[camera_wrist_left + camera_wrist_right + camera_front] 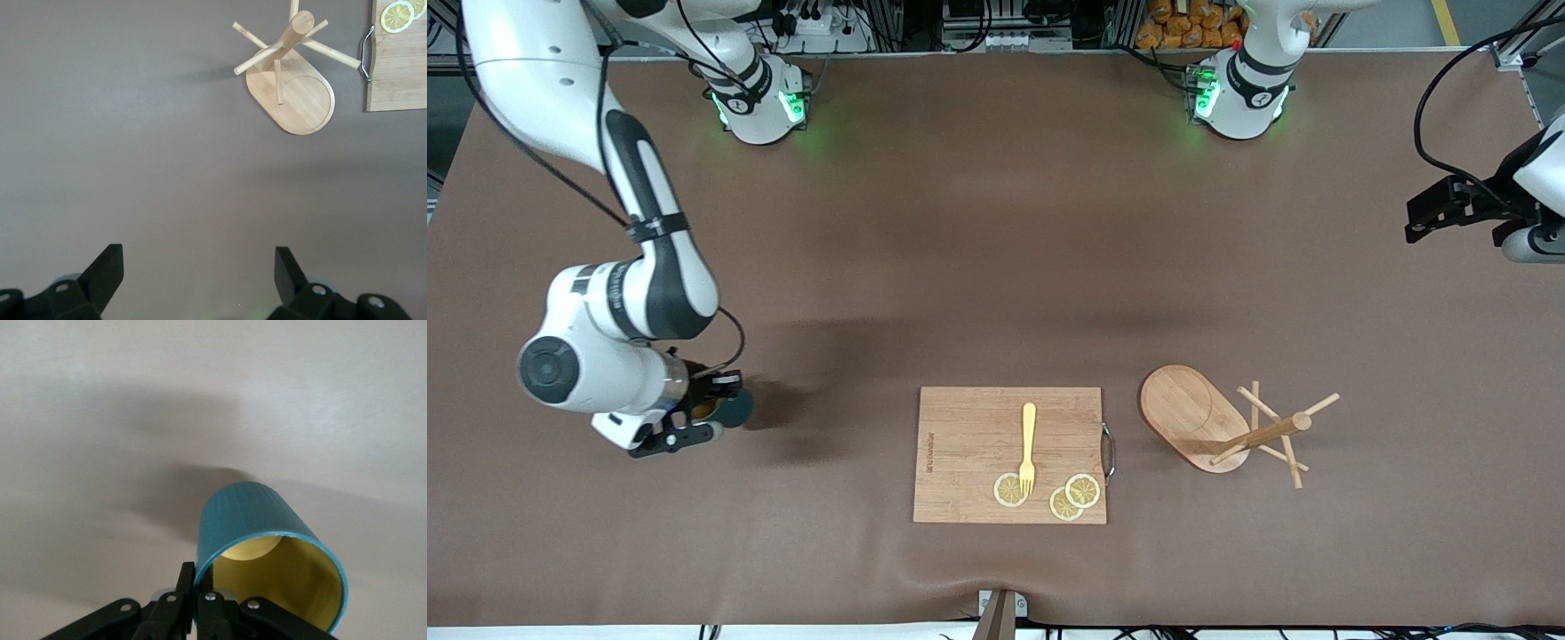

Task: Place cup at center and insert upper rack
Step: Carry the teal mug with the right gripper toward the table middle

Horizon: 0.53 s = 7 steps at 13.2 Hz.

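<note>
The one cup [734, 407] sits at the lower left of the front picture, toward the right arm's end of the table, pinched at its rim by the right gripper [704, 411]; in the right wrist picture the cup [267, 553] fills the lower middle, teal outside and yellow inside, with the closed fingers [183, 600] clamped on its wall and its mouth turned toward the camera. The one rack [1232, 427] stands upright at the lower right of centre in the front picture, its oval base flat on the table, its post and crossing pegs rising above it. Beside it, at the lower middle, one board [960, 453] carries one yellow fork [1028, 449] and three lemon slices [1083, 490]. The left gripper [1449, 209] waits at the right edge, over bare table, fingers [100, 273] spread apart and holding nothing; its wrist picture shows the rack [293, 87] at upper right.
</note>
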Available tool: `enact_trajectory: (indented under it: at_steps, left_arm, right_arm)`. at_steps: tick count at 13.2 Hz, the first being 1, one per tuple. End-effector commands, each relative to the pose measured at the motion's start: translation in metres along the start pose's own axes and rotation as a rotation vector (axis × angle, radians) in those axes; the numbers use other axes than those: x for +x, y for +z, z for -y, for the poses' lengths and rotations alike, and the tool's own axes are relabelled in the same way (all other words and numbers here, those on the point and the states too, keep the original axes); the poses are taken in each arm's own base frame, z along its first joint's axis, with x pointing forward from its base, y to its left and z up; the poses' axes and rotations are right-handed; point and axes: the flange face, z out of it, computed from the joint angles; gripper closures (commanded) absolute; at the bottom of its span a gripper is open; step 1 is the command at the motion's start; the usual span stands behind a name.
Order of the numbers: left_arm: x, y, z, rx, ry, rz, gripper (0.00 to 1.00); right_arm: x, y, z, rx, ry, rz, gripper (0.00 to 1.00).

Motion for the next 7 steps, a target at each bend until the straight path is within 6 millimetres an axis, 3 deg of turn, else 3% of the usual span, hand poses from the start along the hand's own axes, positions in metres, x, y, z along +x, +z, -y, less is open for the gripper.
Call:
enact_trajectory:
  at_steps: [1, 7]
  left_arm:
    - [-0.002, -0.003, 0.000, -0.020, -0.014, -0.006, 0.00]
    - [-0.002, -0.003, 0.001, -0.020, -0.011, -0.006, 0.00]
  right_arm:
    - [-0.005, -0.017, 0.060, 0.002, 0.025, 0.010, 1.00]
    - [-0.026, -0.030, 0.228, -0.040, -0.017, 0.033, 1.00]
